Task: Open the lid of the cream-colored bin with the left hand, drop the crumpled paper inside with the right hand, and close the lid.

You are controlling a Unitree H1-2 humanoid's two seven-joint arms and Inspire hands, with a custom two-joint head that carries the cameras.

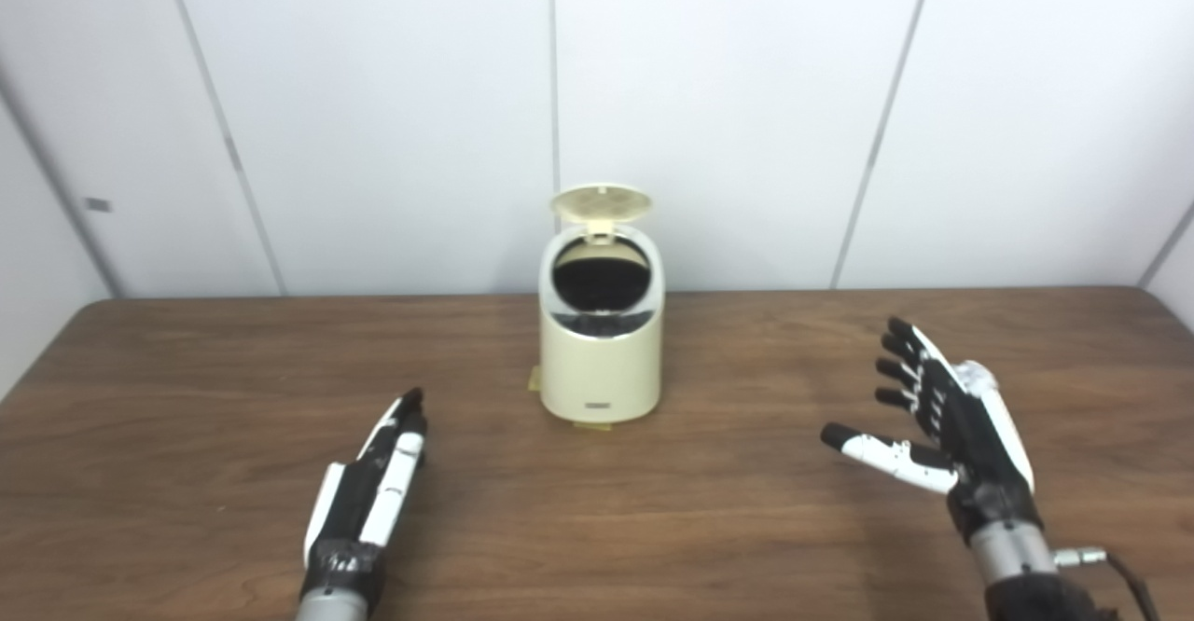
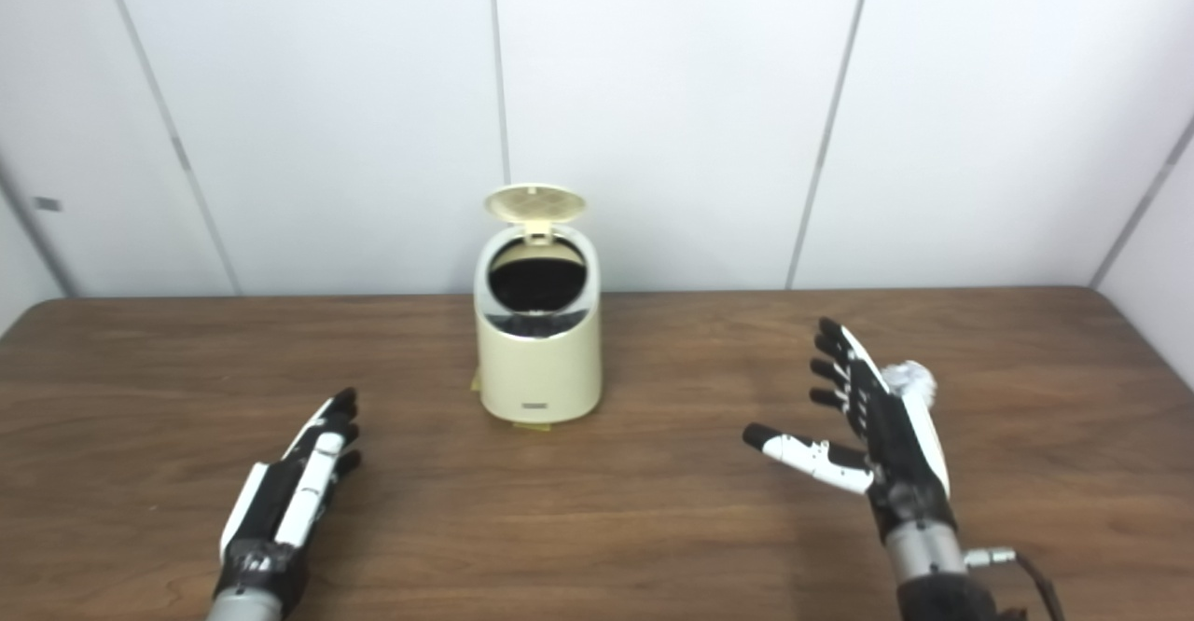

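Right hand (image 2: 881, 430) of mine is spread wide, holding nothing, palm turned inward. So the crumpled paper (image 2: 912, 378) sits just behind it, peeking past the back of the hand, on the far-right side. Left hand (image 2: 294, 472) is held upright on its edge above the table, fingers straight, empty. Further back, mid-table, the cream-colored bin (image 2: 538, 341) stands with its lid (image 2: 534, 202) already up.

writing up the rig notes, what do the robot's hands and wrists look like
Both the left hand and right hand are black with white cover plates and black fingertips, on grey metallic wrist cuffs. A silver connector with a black cable sticks out at the right wrist.
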